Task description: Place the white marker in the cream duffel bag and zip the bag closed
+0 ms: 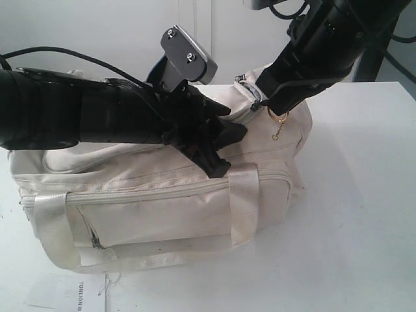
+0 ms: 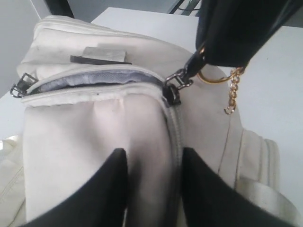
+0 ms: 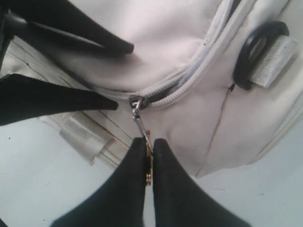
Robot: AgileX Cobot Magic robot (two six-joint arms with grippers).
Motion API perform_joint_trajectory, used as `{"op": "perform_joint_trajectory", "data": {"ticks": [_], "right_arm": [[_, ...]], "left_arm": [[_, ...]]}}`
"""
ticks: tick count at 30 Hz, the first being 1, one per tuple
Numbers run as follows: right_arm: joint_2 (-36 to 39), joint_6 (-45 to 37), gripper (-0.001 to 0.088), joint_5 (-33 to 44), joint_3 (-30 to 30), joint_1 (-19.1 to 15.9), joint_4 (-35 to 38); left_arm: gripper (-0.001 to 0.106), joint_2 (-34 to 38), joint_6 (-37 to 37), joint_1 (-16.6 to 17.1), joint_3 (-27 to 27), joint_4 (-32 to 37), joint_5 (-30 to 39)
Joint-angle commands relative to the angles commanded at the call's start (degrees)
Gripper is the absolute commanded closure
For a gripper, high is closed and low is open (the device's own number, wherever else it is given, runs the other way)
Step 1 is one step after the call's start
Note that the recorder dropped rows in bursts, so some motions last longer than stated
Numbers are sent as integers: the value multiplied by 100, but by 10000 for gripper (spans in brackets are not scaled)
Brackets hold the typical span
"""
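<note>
A white tabletop [image 1: 364,214] is seen before a pale wall [image 1: 97,26]. A large soft cream fabric duffel bag [image 1: 162,214] is laid on it. The left gripper [image 2: 154,151] is pressed onto the bag's top, jaws spread astride a fabric ridge. The right gripper [image 3: 147,142] is clamped on the dark metal zipper pull [image 3: 138,118] beside a gold ring and chain [image 2: 232,90]. Grey lining is exposed along the unzipped stretch.

1. The cream duffel bag [image 1: 162,208] was plain cream; its handle [image 1: 244,201] was a shinier cream.
2. The lining [image 2: 94,78] was grey-blue.
3. The zipper pull [image 3: 138,113] was dark grey, the chain [image 2: 232,94] gold.
4. The left gripper [image 2: 152,161] and right gripper [image 3: 147,144] were black.
5. The table [image 1: 351,214] was white.
</note>
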Motion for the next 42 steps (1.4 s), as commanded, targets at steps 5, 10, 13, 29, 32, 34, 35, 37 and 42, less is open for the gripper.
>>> {"op": "perform_joint_trajectory", "data": {"ticks": [5, 10, 13, 29, 32, 34, 35, 37, 42], "right_arm": [[0, -72, 868, 0, 0, 0, 0], [0, -86, 868, -345, 0, 0, -146], [0, -86, 868, -576, 0, 0, -487], [68, 4, 868, -1960, 0, 0, -746], [117, 4, 868, -2228, 0, 0, -939], [203, 45, 868, -2456, 0, 0, -1135], [218, 45, 868, -2549, 0, 0, -1135], [287, 45, 868, -2692, 0, 0, -1135], [385, 45, 868, -2882, 0, 0, -1135]], "left_arm": [[1050, -12, -9, 0, 0, 0, 0], [1050, -12, -9, 0, 0, 0, 0], [1050, -12, -9, 0, 0, 0, -13], [1050, -12, 5, 0, 0, 0, 9], [1050, -12, 5, 0, 0, 0, 22], [1050, -12, 5, 0, 0, 0, 22], [1050, -12, 5, 0, 0, 0, 22], [1050, -12, 5, 0, 0, 0, 34], [1050, -12, 5, 0, 0, 0, 83]]}}
